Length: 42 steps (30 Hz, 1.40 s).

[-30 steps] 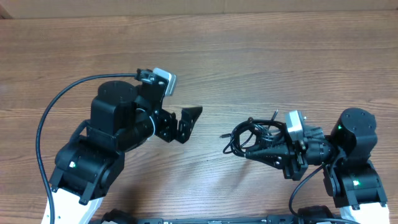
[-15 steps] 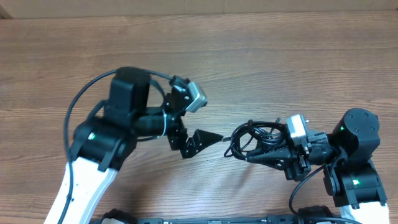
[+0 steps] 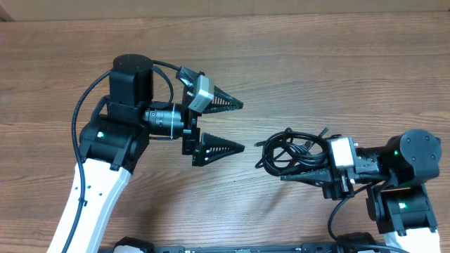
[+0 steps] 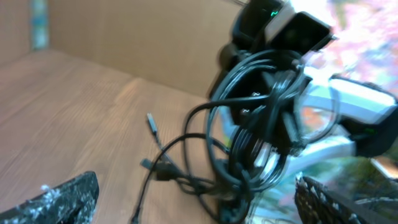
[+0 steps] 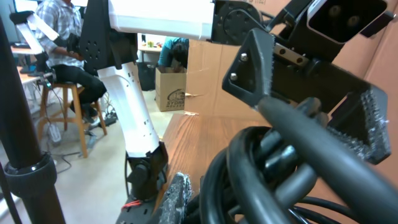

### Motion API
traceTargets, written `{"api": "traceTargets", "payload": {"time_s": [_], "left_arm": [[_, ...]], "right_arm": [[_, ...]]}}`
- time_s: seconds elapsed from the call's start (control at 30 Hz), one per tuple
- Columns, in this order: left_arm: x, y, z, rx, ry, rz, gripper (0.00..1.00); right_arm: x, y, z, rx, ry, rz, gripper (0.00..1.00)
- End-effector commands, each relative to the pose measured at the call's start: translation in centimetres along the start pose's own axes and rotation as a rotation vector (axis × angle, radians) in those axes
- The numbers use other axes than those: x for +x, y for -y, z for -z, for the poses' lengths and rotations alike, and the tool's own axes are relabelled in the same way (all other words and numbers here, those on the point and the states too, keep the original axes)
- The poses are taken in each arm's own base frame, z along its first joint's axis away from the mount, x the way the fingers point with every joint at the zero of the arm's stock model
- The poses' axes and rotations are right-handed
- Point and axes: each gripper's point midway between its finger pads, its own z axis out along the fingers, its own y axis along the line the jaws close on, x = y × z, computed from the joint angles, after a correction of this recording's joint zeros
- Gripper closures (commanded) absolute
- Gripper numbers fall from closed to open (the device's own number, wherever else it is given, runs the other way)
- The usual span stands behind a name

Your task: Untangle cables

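Right hand (image 3: 290,171) clamped on cable bundle (image 3: 292,151), right side of worktop (image 3: 316,70); one finger buried under coil. Bundle runs left-right, loose ends toward left hand (image 3: 242,126), fingers wide apart. Left wrist view blurry.

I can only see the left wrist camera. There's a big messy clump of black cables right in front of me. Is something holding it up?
Observer: Yes. From overhead, the right gripper is shut on the cables from the far side.
Operator: Is my gripper touching them?
Observer: No. Overhead, the left gripper is open, and a strip of bare table shows between it and the clump.
Operator: Is anybody in the room?
Observer: Yes. The right wrist view shows a person sitting on a stool beyond the table.
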Motion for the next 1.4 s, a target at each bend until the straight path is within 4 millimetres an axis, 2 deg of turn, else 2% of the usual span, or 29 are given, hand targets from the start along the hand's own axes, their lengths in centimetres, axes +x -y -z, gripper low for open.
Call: {"api": "traceTargets", "payload": {"time_s": [0.0, 0.33, 0.6, 0.87, 0.9, 0.93, 1.0, 1.07, 1.1, 1.23, 1.37], "left_arm": [[-1.1, 1.9, 0.3, 0.097, 0.025, 0.032, 0.0], [-1.3, -0.6, -0.3, 0.065, 0.021, 0.234, 0.0], [-0.2, 0.7, -2.7, 0.21, -0.03, 0.271, 0.0], [0.1, 1.8, -3.8, 0.25, -0.052, 0.266, 0.0], [0.2, 1.7, -4.0, 0.243, -0.055, 0.266, 0.01], [0.2, 1.7, -4.1, 0.239, -0.057, 0.267, 0.07], [0.3, 1.6, -4.2, 0.239, -0.059, 0.268, 0.27], [0.3, 1.6, -4.3, 0.24, -0.06, 0.272, 0.42], [0.3, 1.6, -4.3, 0.241, -0.06, 0.272, 0.46], [0.3, 1.6, -4.3, 0.24, -0.061, 0.275, 0.44], [0.5, 1.8, -4.2, 0.249, -0.065, 0.293, 0.33]], "right_arm": [[-1.0, -0.8, -0.1, -0.039, 0.002, 0.071, 0.96], [-1.9, -1.6, -0.7, -0.08, 0.011, 0.185, 0.96], [-1.9, -2.4, -1.5, -0.14, 0.024, 0.185, 0.96], [-1.4, -2.4, -2.3, -0.187, 0.031, 0.147, 0.96], [-1.3, -2.5, -2.4, -0.197, 0.033, 0.143, 0.96], [-1.3, -2.5, -2.5, -0.204, 0.034, 0.141, 0.96], [-1.4, -2.6, -2.6, -0.211, 0.036, 0.146, 0.96], [-1.4, -2.6, -2.6, -0.211, 0.036, 0.156, 0.96], [-1.5, -2.7, -2.6, -0.211, 0.037, 0.164, 0.96], [-1.8, -2.7, -2.6, -0.21, 0.04, 0.198, 0.96], [-1.9, -2.7, -2.6, -0.21, 0.042, 0.217, 0.96]]}}
